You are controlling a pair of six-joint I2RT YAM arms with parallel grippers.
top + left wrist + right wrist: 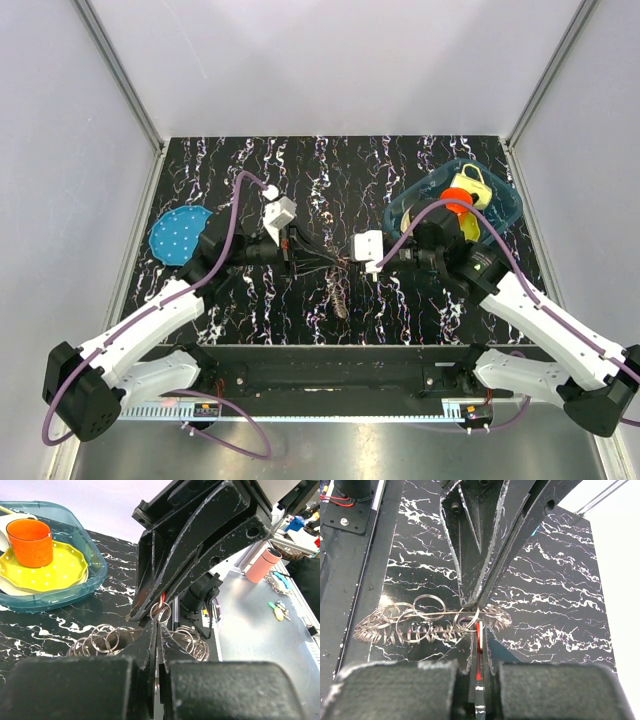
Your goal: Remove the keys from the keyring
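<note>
The keys [340,293] hang in a dull bunch between my two grippers at the table's middle. In the right wrist view the bunch [410,627] fans out to the left along the thin keyring [435,613], seen edge-on. My right gripper [479,630] is shut on a flat key with a red edge [479,652]. My left gripper [156,625] faces it tip to tip and is shut on the keyring beside a small loop [161,612]. From above, the left gripper [298,248] and the right gripper [352,258] stand with their tips almost touching.
A blue bin [503,212] at the back right holds an orange cup [456,197], a yellow plate [60,572] and a yellow piece [470,180]. A blue dotted disc [178,235] lies at the left edge. The arms' base rail [320,372] runs along the near edge.
</note>
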